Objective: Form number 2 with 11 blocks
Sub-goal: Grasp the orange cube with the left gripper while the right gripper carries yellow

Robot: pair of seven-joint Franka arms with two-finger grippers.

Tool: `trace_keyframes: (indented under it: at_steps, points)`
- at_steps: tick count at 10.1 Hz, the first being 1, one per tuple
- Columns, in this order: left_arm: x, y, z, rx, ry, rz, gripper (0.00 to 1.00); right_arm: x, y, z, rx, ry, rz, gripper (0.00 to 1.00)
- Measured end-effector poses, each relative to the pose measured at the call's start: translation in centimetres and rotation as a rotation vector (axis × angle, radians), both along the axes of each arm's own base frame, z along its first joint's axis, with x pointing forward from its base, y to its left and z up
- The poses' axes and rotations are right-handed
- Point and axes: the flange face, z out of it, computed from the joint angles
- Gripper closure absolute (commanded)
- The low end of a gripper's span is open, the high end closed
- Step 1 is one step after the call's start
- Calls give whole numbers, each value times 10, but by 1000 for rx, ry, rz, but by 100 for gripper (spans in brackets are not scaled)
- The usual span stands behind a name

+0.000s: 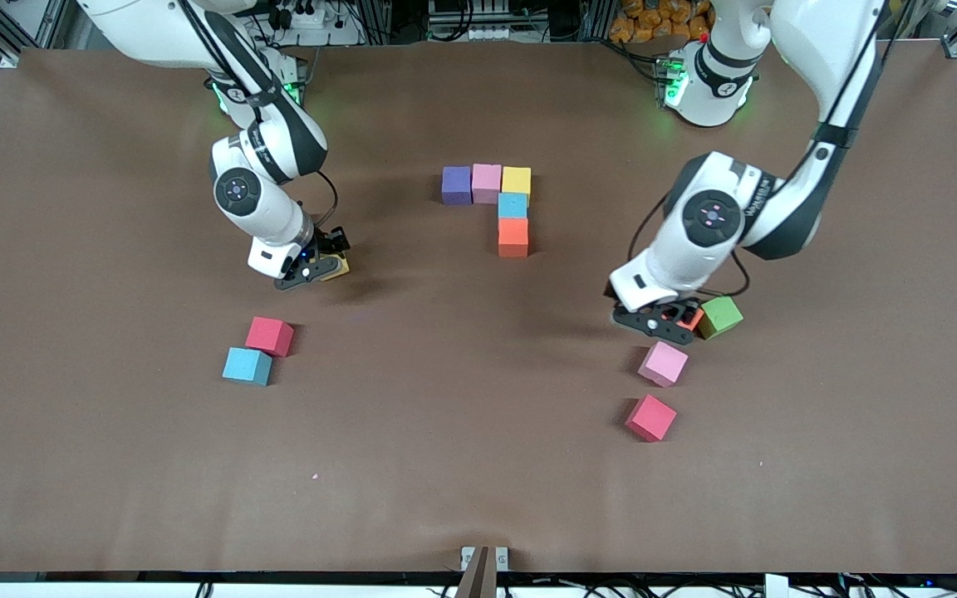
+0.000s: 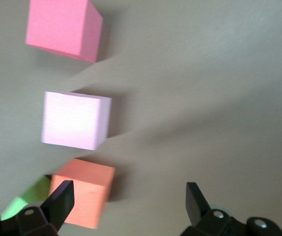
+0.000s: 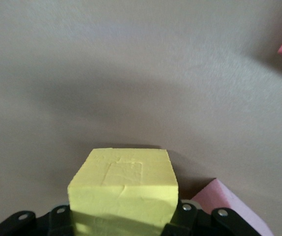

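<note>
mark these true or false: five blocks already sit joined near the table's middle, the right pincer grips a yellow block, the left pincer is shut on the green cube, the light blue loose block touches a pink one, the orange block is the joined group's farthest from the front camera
1. Five blocks sit joined near the table's middle. True.
2. The right pincer grips a yellow block. True.
3. The left pincer is shut on the green cube. False: it is open, beside a loose orange block.
4. The light blue loose block touches a pink one. True.
5. The orange block is the group's farthest from the front camera. False: it is nearest.
</note>
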Motion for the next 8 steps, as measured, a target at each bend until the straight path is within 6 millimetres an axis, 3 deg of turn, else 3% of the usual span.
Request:
trace_keyframes:
  at_steps: [2, 3, 5, 7, 8]
  points:
    - [0, 17, -10, 16, 23, -76, 0, 20, 27, 35, -7, -51, 111, 61]
    - [-5, 19, -16, 21, 38, -95, 0, 26, 55, 54, 3, -87, 193, 61]
    - [-11, 21, -24, 26, 54, -147, 0, 17, 117, 81, 13, -160, 408, 60]
    - [-13, 33, -37, 19, 35, -171, 0, -2, 169, 89, -18, -217, 629, 60]
    - [-19, 39, -49, 13, 27, -173, 0, -12, 192, 82, -35, -229, 719, 60]
